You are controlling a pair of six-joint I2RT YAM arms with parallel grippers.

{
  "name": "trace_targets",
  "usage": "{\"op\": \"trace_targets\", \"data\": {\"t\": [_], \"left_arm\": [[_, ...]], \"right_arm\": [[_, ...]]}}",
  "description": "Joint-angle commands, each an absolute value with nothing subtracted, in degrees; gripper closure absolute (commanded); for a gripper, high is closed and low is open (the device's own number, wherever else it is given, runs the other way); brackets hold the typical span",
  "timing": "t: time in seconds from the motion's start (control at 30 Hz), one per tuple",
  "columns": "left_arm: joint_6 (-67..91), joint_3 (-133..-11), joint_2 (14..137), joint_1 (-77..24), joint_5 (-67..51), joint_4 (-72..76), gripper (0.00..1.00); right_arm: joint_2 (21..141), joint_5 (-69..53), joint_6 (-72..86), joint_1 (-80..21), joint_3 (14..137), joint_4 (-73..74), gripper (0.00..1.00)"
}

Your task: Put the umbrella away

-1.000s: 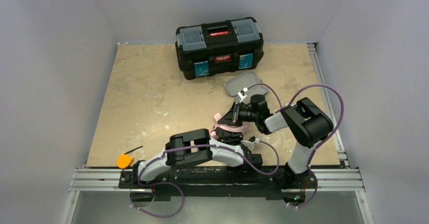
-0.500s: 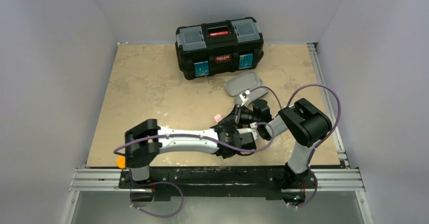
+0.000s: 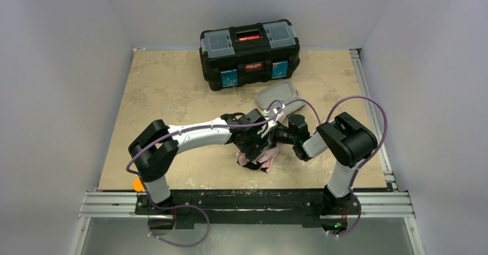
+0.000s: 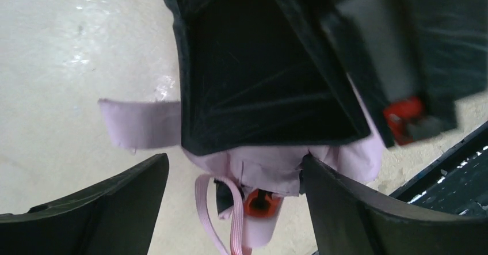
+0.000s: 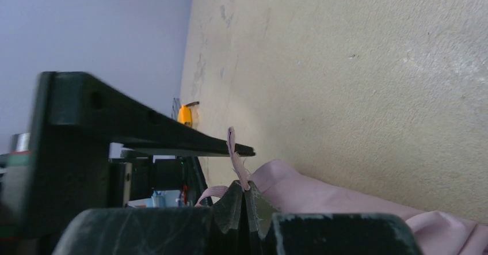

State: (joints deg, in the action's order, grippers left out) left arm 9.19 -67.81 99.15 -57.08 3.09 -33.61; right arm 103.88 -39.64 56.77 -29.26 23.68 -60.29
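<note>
- Two grippers meet at the umbrella [image 3: 266,159], which is bunched low on the table [image 3: 172,105].
- Left gripper [image 4: 233,166]: fingers spread wide, with the pink fabric and strap in the gap between them and not clamped.
- Right gripper [image 5: 244,206]: fingers pressed together on a pink strip of the umbrella, with more fabric trailing just beside them.

umbrella [image 3: 263,158]: largely covered by left arm [image 3: 195,134] | orange object [image 3: 136,184]: partly hidden, too small to identify
</note>
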Motion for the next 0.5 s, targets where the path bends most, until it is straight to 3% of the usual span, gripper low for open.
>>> {"op": "trace_targets", "data": {"t": [0.0, 0.07, 0.13, 0.23, 0.27, 0.3, 0.47], "left_arm": [[8.9, -67.1, 103.0, -55.0, -7.2, -25.5, 0.17], [8.9, -67.0, 104.6, -54.7, -8.5, -24.7, 0.24], [8.9, -66.5, 105.7, -54.7, -9.4, -23.9, 0.37], [9.5, -64.8, 105.9, -54.8, -8.9, -22.7, 0.71], [9.8, -64.1, 105.6, -54.9, -8.1, -22.2, 0.91], [10.1, -63.4, 105.1, -55.0, -7.2, -21.8, 1.00], [10.6, -61.8, 101.6, -57.8, 2.2, -22.9, 1.00]], "right_arm": [[107.6, -35.5, 53.6, -29.7, 20.3, -47.0, 1.00], [107.5, -35.7, 53.6, -29.6, 20.5, -46.9, 1.00], [107.4, -35.8, 53.8, -29.7, 20.6, -46.8, 1.00], [107.1, -36.0, 54.2, -29.7, 20.9, -46.9, 1.00], [106.9, -36.3, 54.4, -29.7, 21.1, -46.8, 1.00], [106.5, -36.5, 54.6, -29.7, 21.3, -46.7, 1.00], [101.9, -37.8, 54.5, -29.7, 23.9, -41.8, 1.00]]}}
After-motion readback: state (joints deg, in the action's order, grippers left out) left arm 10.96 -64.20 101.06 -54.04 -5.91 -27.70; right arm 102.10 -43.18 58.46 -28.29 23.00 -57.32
